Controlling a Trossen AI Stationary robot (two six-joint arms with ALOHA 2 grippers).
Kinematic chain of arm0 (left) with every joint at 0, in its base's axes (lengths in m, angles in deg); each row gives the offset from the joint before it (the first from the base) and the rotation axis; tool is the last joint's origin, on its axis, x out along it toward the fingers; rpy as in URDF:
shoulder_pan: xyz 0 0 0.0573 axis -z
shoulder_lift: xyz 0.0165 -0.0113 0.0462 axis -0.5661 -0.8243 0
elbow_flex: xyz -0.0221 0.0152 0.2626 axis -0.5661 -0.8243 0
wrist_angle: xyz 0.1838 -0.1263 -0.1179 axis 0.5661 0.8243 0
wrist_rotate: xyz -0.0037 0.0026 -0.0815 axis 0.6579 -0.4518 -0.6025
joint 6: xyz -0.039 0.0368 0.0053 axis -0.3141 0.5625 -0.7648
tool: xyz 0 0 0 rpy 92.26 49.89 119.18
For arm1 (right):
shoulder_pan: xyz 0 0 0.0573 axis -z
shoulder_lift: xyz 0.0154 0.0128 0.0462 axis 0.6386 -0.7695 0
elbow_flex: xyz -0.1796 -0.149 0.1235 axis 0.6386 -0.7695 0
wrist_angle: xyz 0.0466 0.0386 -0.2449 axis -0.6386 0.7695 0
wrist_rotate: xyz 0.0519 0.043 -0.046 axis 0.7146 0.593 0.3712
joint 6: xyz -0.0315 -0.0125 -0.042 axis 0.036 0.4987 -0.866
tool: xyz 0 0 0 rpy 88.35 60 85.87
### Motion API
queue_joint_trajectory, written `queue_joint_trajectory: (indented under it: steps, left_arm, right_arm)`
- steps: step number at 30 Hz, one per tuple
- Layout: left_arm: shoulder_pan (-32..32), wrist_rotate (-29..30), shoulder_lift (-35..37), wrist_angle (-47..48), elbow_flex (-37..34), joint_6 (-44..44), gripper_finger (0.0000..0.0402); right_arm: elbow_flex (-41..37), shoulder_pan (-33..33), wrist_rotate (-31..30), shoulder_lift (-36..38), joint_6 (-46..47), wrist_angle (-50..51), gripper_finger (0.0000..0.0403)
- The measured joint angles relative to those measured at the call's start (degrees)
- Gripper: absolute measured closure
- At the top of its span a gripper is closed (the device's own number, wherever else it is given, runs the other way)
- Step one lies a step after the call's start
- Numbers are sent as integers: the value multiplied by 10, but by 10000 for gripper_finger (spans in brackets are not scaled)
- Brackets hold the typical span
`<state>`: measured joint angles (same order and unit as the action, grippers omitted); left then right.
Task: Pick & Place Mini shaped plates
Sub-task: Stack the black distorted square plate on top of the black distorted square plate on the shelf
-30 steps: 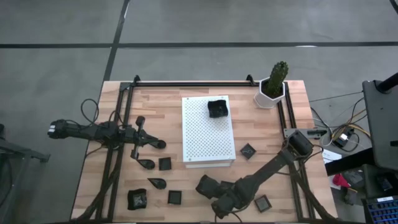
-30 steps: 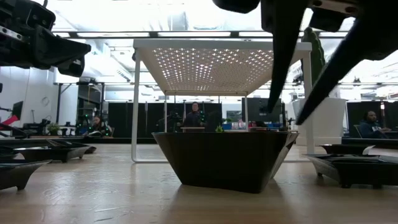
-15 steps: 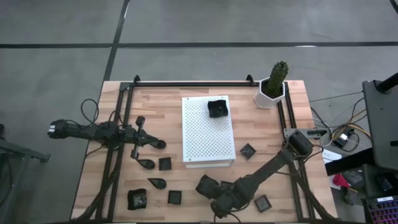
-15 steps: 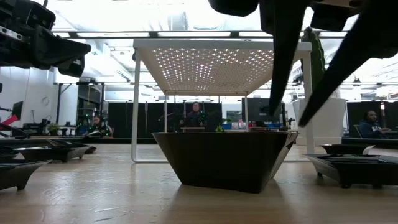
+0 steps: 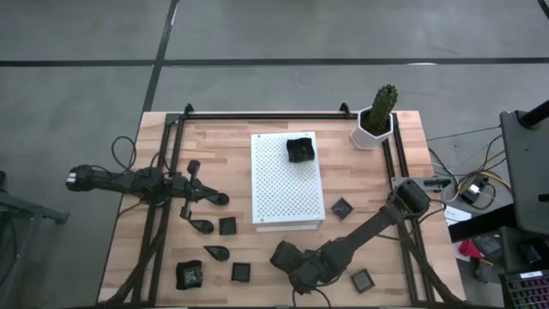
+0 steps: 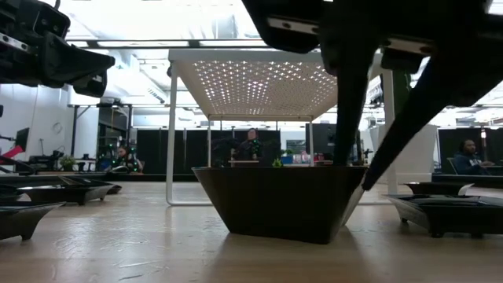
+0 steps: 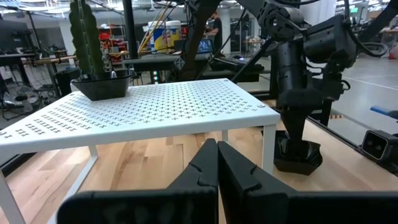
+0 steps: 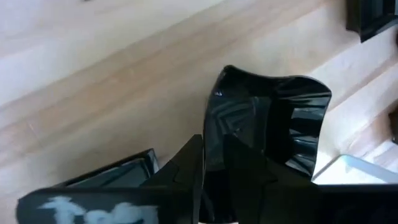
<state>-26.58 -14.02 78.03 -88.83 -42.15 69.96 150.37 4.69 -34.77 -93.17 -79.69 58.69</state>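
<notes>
At the lower centre of the high view, the right gripper (image 5: 296,273) stands over a small glossy black dish with an irregular rim (image 8: 273,127), near the table's front edge. In the low view its two dark fingers (image 6: 350,118) come down from the upper right and straddle the dish's right wall, one inside and one out. The jaws are set around that rim, but whether they are pressing on it cannot be told. The dish sits flat on the pale wooden table (image 5: 257,253), so it is probably about to be lifted by its rim.

Just beyond, at the frame's centre, stands the white perforated metal board on legs (image 5: 286,180), likely the place for the dishes. One crumpled black dish (image 5: 300,148) already lies at its upper right corner.

More small dark plates wait on the wood: a square one (image 5: 362,280) at lower right, another (image 5: 342,208) beside the board's right edge, and a cluster at lower left, among them a square (image 5: 227,226) and a teardrop (image 5: 217,252).

At the left middle, the left gripper (image 5: 185,212) hangs idle with its fingers pressed together, pointing toward the board.

At upper right, a green cactus in a white hexagonal pot (image 5: 376,120) stands clear of the work.
</notes>
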Motion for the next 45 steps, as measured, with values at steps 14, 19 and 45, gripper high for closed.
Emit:
queue_joint_trajectory:
  steps: [14,19,45]
  left_arm:
    - [0,0,0,0,0,0,401]
    - [0,0,0,0,0,0,401]
    - [0,0,-1,5,0,0,401]
  right_arm:
    - [3,1,-8,0,30,-4,394]
    - [21,-9,-30,4,30,-2,394]
    - [222,-42,-151,41,126,213,394]
